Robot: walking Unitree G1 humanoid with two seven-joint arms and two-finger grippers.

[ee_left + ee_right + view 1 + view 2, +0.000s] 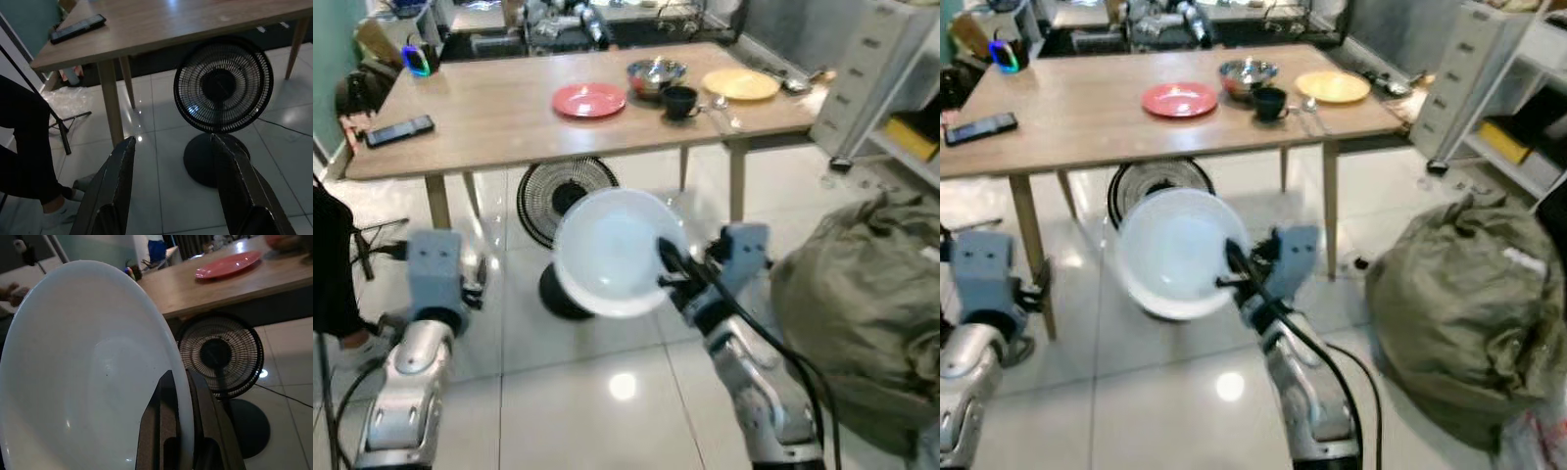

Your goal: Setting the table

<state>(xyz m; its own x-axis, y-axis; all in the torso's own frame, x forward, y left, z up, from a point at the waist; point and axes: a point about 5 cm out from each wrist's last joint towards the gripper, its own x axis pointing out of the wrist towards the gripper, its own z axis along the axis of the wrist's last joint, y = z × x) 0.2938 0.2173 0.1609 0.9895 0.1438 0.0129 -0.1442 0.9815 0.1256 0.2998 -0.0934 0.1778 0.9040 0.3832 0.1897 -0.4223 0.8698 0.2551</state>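
My right gripper [668, 262] is shut on the rim of a large white bowl [617, 250], held tilted in the air in front of the wooden table [489, 122]. In the right wrist view its fingers [168, 431] pinch the white bowl [83, 377] at its edge. On the table stand a red plate [589, 99], a metal bowl [655, 73], a black cup [680, 101] and a yellow plate [740, 84]. My left gripper [171, 186] hangs low at the left, open, holding nothing.
A black floor fan [548, 211] stands under the table. A phone [399, 130] lies on the table's left part. A green-grey bag [867, 304] sits on the floor at right, beside white drawers [876, 69]. A person's dark-clothed leg [24, 156] is at the left.
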